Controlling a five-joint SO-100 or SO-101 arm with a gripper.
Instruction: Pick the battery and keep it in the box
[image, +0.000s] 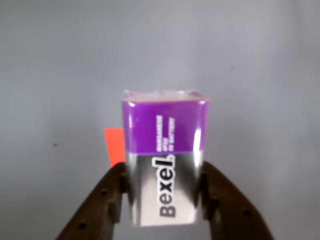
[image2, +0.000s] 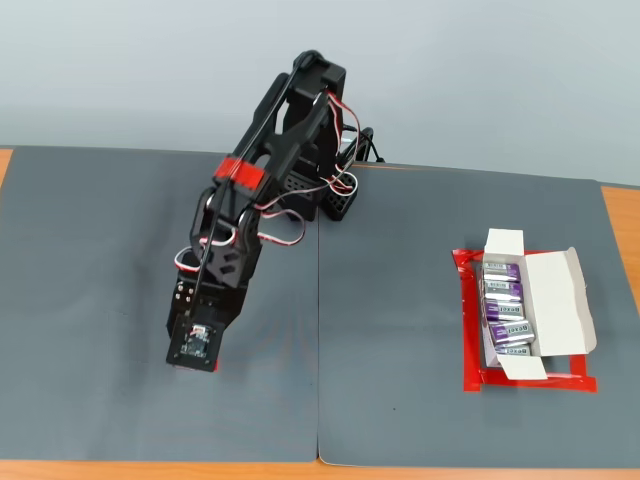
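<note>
- The black arm (image2: 262, 215) leans down over the left half of the grey mat (image2: 400, 400), its tip just above the mat (red and white wires loop along it).
- The white box (image2: 553, 300) lies open, well right of the arm, inside a red tape outline (image2: 468, 330).
- Several purple-and-silver batteries (image2: 506, 310) lie in a row inside the box.
- Bare wood of the table (image2: 622, 215) shows at the mat's edges.

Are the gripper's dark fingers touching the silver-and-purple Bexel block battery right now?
Touching. In the wrist view, the gripper has both fingers pressed against the sides of the battery, no gap visible.
</note>
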